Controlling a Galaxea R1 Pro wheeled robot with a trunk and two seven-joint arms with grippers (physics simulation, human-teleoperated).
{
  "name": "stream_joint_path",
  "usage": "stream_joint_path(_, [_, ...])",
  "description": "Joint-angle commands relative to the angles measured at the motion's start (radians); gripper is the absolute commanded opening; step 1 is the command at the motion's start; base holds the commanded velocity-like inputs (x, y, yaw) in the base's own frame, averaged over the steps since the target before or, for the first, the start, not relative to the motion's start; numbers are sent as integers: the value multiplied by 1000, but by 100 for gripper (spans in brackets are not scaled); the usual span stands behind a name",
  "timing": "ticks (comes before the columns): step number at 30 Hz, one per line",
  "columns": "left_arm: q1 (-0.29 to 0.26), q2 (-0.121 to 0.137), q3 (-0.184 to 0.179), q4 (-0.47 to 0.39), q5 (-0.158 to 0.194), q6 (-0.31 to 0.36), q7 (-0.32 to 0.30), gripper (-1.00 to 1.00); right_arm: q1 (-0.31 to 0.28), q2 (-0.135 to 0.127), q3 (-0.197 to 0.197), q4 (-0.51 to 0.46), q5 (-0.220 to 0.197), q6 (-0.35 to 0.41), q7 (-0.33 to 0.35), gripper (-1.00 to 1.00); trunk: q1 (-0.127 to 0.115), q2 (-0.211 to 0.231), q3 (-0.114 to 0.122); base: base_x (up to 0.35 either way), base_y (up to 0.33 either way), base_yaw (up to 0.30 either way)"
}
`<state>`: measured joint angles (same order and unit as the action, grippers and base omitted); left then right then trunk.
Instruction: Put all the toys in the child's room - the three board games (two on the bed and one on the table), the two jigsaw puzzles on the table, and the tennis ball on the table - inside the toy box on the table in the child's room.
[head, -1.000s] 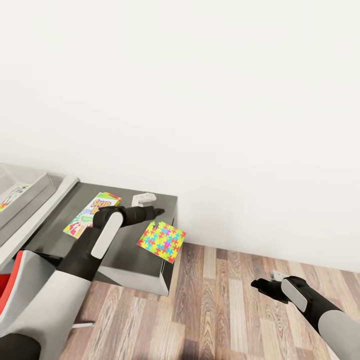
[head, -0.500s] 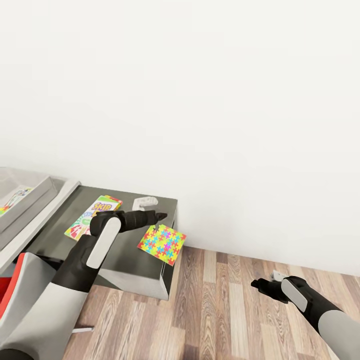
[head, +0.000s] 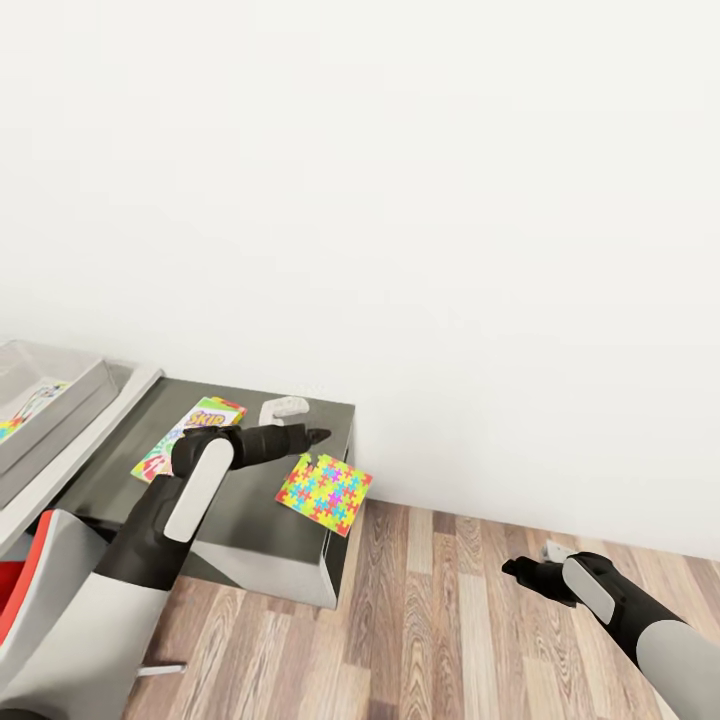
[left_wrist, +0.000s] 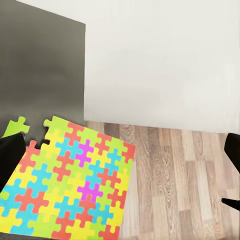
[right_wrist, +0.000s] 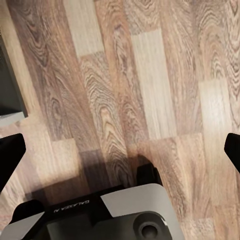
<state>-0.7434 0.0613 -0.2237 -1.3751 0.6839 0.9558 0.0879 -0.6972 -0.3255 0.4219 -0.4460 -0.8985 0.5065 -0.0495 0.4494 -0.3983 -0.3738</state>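
Left gripper (head: 312, 437), fingers spread and empty, hovers just above the jigsaw puzzle (head: 324, 489), which lies at its five o'clock overhanging the dark side unit's (head: 250, 500) corner, diagonal to the edge, far nearer this arm than the right gripper (head: 520, 572).

Left end effector (head: 318, 436) extended forward, fingers spread; right end effector (head: 512, 570) low, fingers spread.

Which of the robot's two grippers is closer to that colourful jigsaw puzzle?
Left. The left gripper hovers at the jigsaw puzzle's far corner; the right gripper hangs over the wooden floor, well away.
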Motion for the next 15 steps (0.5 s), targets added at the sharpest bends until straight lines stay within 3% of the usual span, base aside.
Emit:
stream_joint_path(1, [-1, 5, 5, -1, 10, 5, 4, 100, -1, -1, 7, -2, -8, 2, -5, 100, 1, -2, 0, 0, 0, 0])
stream_joint_path(6, [8, 36, 46, -3, 18, 48, -45, 100, -1, 0, 9, -2, -8, -12, -6, 100, 1, -2, 8, 0, 0, 0])
stream_joint_path(9, [27, 48, 70, -3, 22, 71, -111, 100, -1, -1, 9, -2, -8, -26, -6, 100, 1, -2, 13, 0, 0, 0])
stream_joint_path(15, [76, 59, 85, -2, 24, 81, -168, 100, -1, 0, 9, -2, -9, -32, -6, 100, 1, -2, 23, 0, 0, 0])
